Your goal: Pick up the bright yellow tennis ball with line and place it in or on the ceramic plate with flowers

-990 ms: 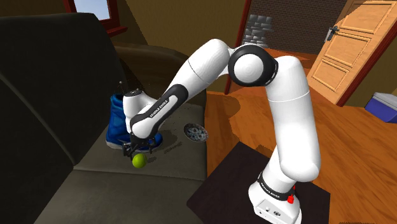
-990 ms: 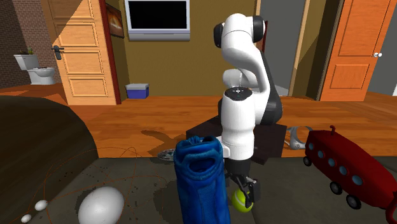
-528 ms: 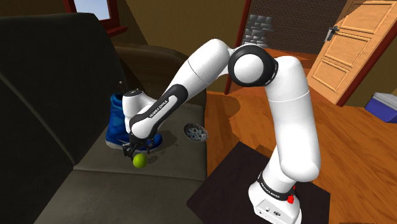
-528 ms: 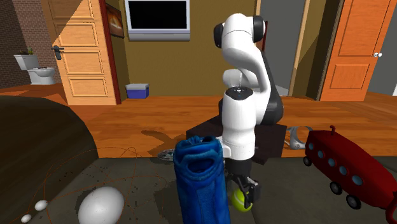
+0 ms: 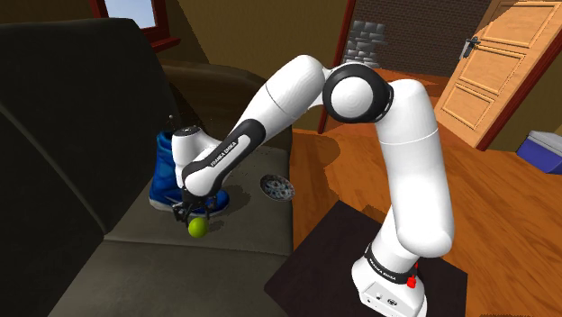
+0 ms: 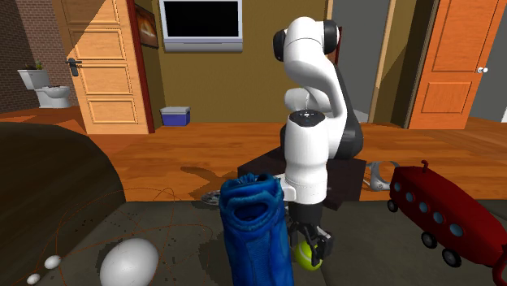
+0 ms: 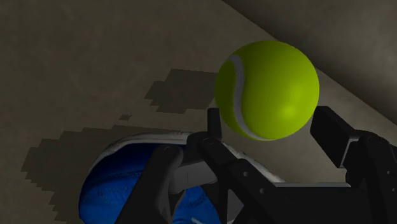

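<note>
Shoulder view, room: I see the gripper (image 5: 195, 222) low over the sofa seat (image 5: 236, 248). The seat's edge runs at 3 o'clock and the blue shoe (image 5: 171, 176) crowds in at 11 o'clock.
Shoulder view, plate: the patterned plate (image 5: 277, 187) lies flat at 2 o'clock of the tennis ball (image 5: 197, 229), apart from it.
Second exterior view, room: the blue shoe (image 6: 256, 231) stands just beside the gripper (image 6: 311, 253) at 9 o'clock. The red toy wagon (image 6: 439, 215) sits well apart at 3 o'clock.
Wrist view, pincer: I read both fingers (image 7: 213, 127) clasping the tennis ball (image 7: 267, 89).
</note>
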